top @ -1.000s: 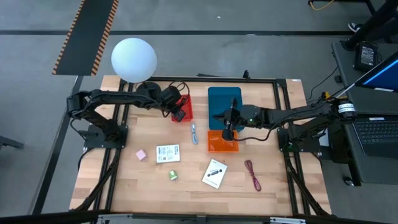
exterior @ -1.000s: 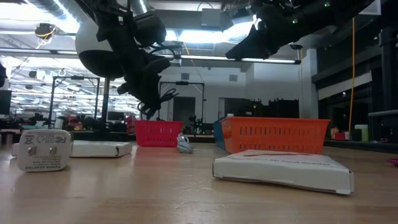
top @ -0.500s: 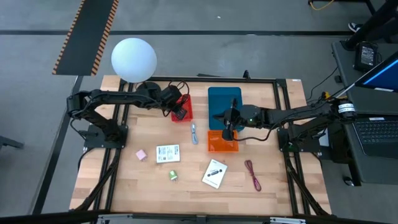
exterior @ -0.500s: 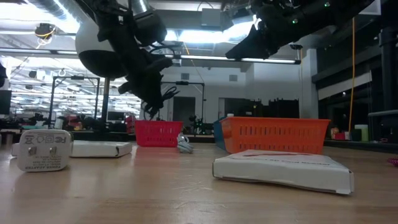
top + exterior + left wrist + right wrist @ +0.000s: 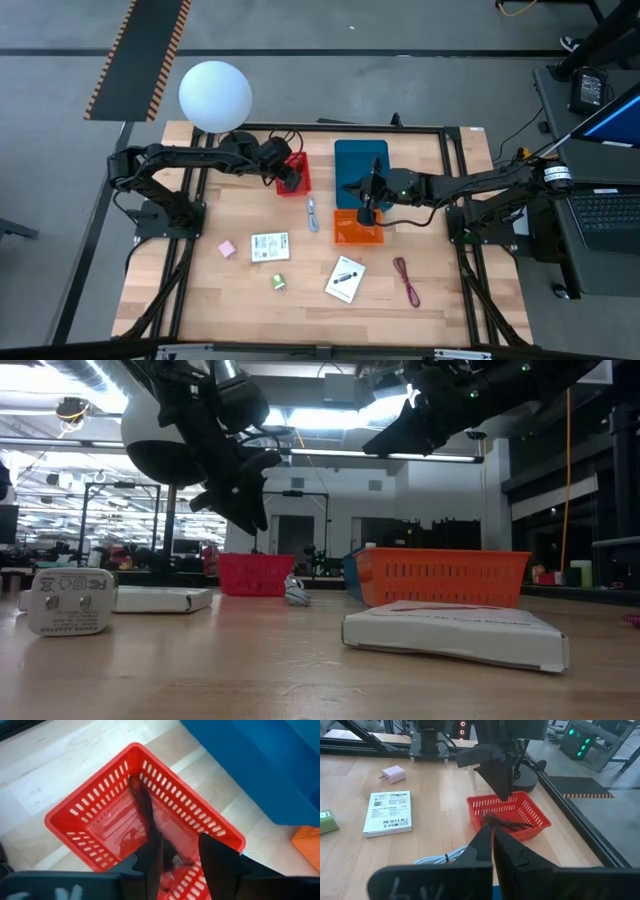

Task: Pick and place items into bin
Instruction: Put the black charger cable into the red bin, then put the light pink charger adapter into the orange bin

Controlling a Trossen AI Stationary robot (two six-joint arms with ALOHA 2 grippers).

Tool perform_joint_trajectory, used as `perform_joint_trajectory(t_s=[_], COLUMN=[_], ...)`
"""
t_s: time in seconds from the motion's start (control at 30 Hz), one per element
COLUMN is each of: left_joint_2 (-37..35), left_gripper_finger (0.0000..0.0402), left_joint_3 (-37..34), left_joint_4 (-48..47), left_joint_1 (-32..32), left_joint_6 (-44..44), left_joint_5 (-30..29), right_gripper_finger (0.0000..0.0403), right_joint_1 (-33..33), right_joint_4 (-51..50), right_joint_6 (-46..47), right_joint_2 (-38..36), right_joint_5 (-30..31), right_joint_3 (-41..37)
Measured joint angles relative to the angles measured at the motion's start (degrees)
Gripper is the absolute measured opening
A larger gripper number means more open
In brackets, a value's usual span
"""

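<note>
My left gripper (image 5: 288, 180) hangs open over the red basket (image 5: 298, 170). In the left wrist view its fingers (image 5: 152, 857) stand apart above the basket's floor. The black cable (image 5: 142, 805) shows there as a dark blur inside the red basket's rim (image 5: 75, 806). In the right wrist view the cable (image 5: 507, 823) lies in the basket. My right gripper (image 5: 365, 208) is shut and holds nothing, above the blue bin. Loose on the wood lie the blue-white cable (image 5: 312, 214), pink square (image 5: 228, 248), green cube (image 5: 279, 283), two white cards (image 5: 270, 246) (image 5: 345, 278) and the maroon cable (image 5: 406, 280).
A blue bin (image 5: 360, 162) stands beyond the orange basket, between the two arms. The white globe lamp (image 5: 215, 95) sits at the far left corner, behind my left arm. A black frame runs along the table's edges.
The black cable hung below my left gripper a second ago. It has left the fingers and dropped into the red basket. My left gripper stays above the basket. My right arm has kept still.
</note>
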Motion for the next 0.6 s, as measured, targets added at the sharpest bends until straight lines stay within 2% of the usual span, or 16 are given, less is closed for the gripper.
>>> perform_joint_trajectory(t_s=[0.13, 0.3, 0.6], left_joint_2=[0.0, -1.2, -7.5], left_gripper_finger=[0.0135, 0.0135, 0.0118], left_joint_3=[0.0, 0.0, 0.0], left_joint_4=[0.0, 0.1, -0.1], left_joint_1=[0.0, 0.1, -1.2], left_joint_6=[-0.3, 5.0, 13.1], left_joint_5=[-1.9, -3.3, 1.3], right_gripper_finger=[0.0, 0.0, 0.0], right_joint_1=[0.0, 0.0, 0.0], right_joint_4=[0.0, 0.0, 0.0], right_joint_6=[0.0, 0.0, -0.5], right_joint_2=[0.0, 0.0, 0.0], right_joint_5=[0.0, 0.0, 0.0], right_joint_3=[0.0, 0.0, 0.0])
